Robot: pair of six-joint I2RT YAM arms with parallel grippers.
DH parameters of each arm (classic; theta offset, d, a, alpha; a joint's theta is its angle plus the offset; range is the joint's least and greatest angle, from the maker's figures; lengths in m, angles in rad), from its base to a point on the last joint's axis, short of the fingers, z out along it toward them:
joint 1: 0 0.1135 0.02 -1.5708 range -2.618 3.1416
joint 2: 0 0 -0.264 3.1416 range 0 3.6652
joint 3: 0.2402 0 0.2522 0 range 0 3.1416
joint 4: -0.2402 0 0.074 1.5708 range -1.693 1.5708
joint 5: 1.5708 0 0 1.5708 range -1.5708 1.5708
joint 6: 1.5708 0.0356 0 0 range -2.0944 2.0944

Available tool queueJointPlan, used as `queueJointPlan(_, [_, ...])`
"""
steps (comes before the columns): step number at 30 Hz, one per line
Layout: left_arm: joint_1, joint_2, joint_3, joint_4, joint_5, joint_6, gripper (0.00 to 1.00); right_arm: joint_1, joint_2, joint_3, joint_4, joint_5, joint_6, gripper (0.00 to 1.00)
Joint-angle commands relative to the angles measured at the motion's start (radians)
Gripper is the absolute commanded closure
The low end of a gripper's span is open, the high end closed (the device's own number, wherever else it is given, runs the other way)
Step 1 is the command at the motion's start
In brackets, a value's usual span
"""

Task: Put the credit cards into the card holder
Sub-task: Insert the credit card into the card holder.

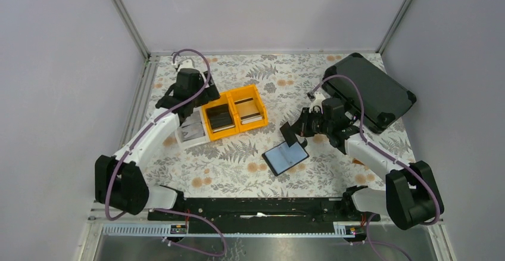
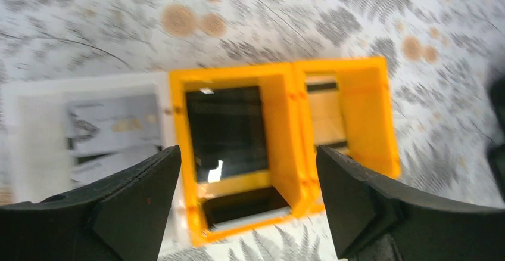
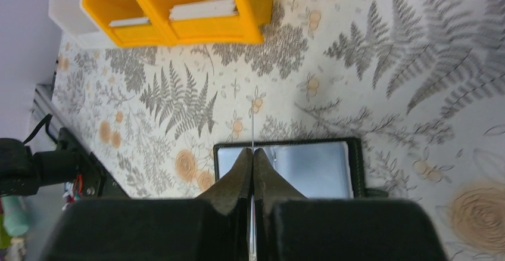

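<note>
No legible text, label, brand, number or sign in any view. Faint gold and dark markings on the pale credit card (image 2: 113,124) in the white bin (image 2: 36,148), just left of the yellow bins (image 2: 280,130), too blurred to read. Dark credit card (image 1: 289,134) pinched in the right pincer (image 1: 296,130): too small from above and edge-on in the wrist view, so nothing readable there either.
</note>
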Motion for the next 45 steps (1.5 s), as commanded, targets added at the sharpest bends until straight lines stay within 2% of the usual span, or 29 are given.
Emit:
queueJointPlan(1, [-0.115,-0.096,-0.08,0.034,0.111,-0.085,0.13,-0.004,0.007,-0.052,0.013,-0.089,0.063,1.0])
queueJointPlan(6, [-0.289,-0.162,-0.237,0.157,0.161,-0.256,0.14,-0.004,0.018,-0.118,0.04,-0.106,0.084,1.0])
queueJointPlan(11, [-0.406,-0.157,-0.354,0.345,0.229,-0.421,0.15,-0.005,0.042,-0.143,0.071,-0.113,0.082,1.0])
queueJointPlan(15, [-0.471,-0.093,-0.4,0.45,0.255,-0.499,0.18,-0.003,0.042,-0.174,0.1,-0.118,0.076,1.0])
queueJointPlan(23, [-0.547,0.035,-0.481,0.637,0.299,-0.62,0.3,-0.004,0.07,-0.206,0.155,-0.122,0.068,1.0])
queueJointPlan(29, [-0.579,0.11,-0.487,0.662,0.295,-0.647,0.37,-0.004,0.08,-0.212,0.17,-0.125,0.061,1.0])
queueJointPlan(40, [-0.602,0.123,-0.522,0.586,0.247,-0.673,0.37,-0.003,0.071,-0.234,0.16,-0.114,0.101,1.0])
queueJointPlan(45, [-0.605,0.138,-0.555,0.619,0.269,-0.71,0.4,0.004,0.027,-0.283,0.191,-0.106,0.149,1.0])
